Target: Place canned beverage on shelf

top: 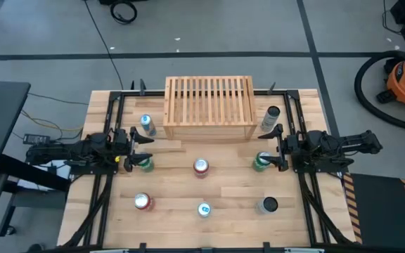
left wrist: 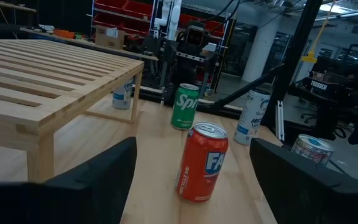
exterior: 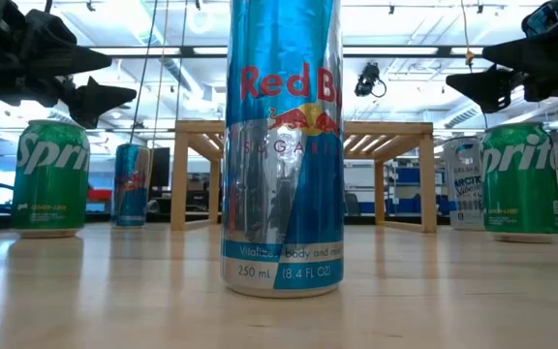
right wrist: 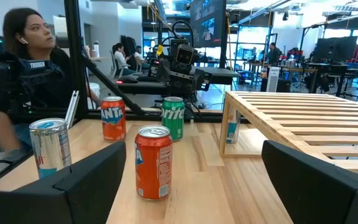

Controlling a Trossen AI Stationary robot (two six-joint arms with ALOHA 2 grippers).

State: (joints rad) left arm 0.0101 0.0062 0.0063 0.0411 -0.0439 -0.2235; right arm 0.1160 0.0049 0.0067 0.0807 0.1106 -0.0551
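The light natural-wood slatted shelf (top: 209, 109) stands at the far middle of the wooden table (top: 223, 204), with nothing on its top. A blue-and-silver slim can (top: 147, 125) stands just beside its left end and a pale tall can (top: 271, 119) beside its right end. The left gripper (top: 143, 150) and right gripper (top: 267, 150), both with fingers spread and empty, hang above green Sprite cans (top: 144, 164). An orange can (top: 201, 167) stands at the table's middle.
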